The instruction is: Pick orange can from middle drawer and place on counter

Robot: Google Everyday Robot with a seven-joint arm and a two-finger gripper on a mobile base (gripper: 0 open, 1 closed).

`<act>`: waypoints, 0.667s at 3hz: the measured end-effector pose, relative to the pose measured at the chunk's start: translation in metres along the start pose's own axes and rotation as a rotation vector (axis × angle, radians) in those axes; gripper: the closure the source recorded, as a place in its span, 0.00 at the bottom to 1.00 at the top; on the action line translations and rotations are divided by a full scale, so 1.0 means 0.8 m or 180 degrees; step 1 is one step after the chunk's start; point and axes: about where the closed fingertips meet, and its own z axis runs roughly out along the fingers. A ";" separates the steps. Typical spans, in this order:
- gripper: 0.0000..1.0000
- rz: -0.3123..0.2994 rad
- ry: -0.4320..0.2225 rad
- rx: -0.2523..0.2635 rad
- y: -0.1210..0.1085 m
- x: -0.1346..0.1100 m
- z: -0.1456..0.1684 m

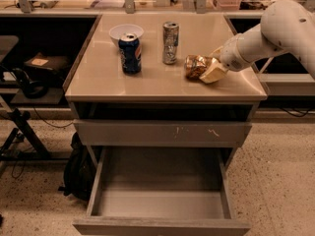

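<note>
The orange can (195, 66) is shiny and crinkled, and lies tilted on the right part of the beige counter (103, 77). My gripper (209, 71) comes in from the right on a white arm. Its cream fingers (212, 73) are opening at the right end of the can, which sits low at the counter surface. The middle drawer (160, 203) stands pulled open below, and its bare grey inside holds nothing.
A blue soda can (130, 53) and a tall silver can (170, 42) stand upright on the counter left of the orange can. A white bowl (126, 32) sits behind the blue can. A scratched grey drawer front (162, 132) is shut above the open drawer. A black bag (78, 171) leans at the left.
</note>
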 end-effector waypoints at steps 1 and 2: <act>0.36 0.0000 0.0000 0.0000 0.000 0.000 0.000; 0.12 0.0000 0.0000 -0.0001 0.000 0.000 0.000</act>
